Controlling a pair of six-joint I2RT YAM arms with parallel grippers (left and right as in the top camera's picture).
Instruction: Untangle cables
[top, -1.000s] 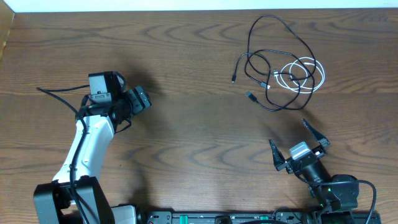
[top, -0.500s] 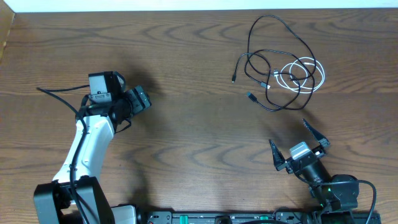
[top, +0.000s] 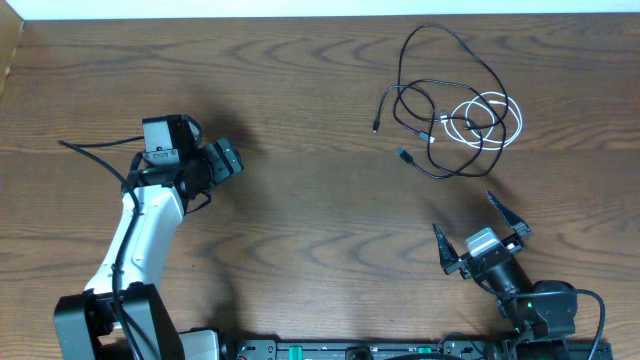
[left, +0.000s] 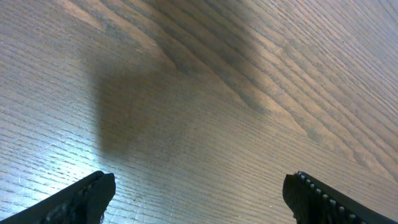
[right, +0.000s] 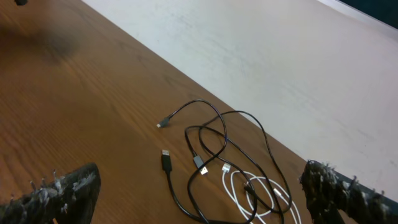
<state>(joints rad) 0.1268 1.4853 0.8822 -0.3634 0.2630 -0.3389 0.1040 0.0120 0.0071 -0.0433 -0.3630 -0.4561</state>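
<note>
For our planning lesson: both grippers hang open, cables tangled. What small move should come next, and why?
Probably move the right gripper, open, empty and nearer, toward the black cable, which lies crossed with the white cable.

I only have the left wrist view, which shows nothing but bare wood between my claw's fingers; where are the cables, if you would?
Observer: Far off to your right. The black cable and white cable lie together near the table's far edge.
Operator: Thank you. Are they apart?
Observer: No. Loops of the black cable cross the white cable, which lies in a coil; two black plug ends lie free on the left side.
Operator: Is the right claw on them?
Observer: No. The right claw is open and empty, on the robot's side of the cables and not touching them.
</note>
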